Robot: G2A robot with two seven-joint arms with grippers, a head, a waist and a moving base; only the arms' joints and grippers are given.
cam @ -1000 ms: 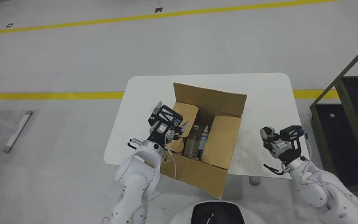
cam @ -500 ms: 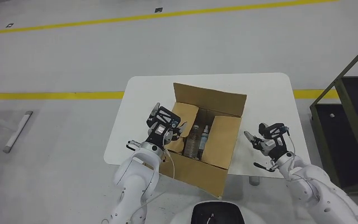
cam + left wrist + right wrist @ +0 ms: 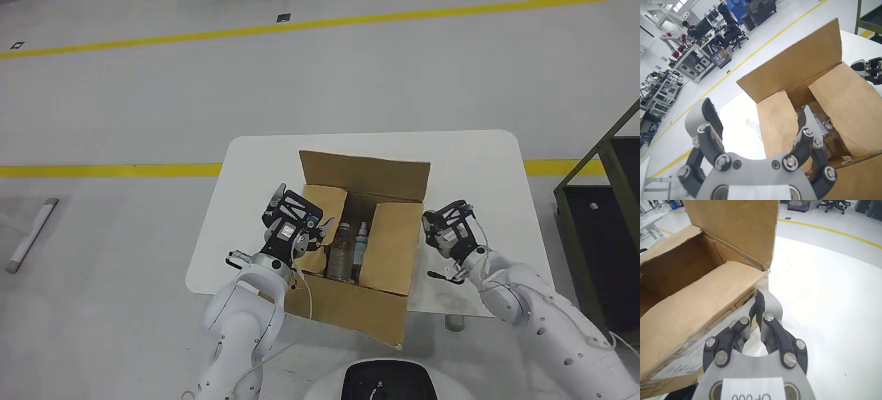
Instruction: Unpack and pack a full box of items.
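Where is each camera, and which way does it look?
Top view: above the arms, looking down at the table and open box; left gripper and right gripper flank it.
Left wrist view: on the left arm, facing into the box at the bottles; its open fingers show.
Right wrist view: on the right arm, facing along the box's outer side; its shut fingers show.
Shared: top and left wrist both show the bottles.

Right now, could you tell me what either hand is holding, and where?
Nothing is held. The left hand is open astride a box flap, unclamped; the right hand is shut, empty, beside the box.
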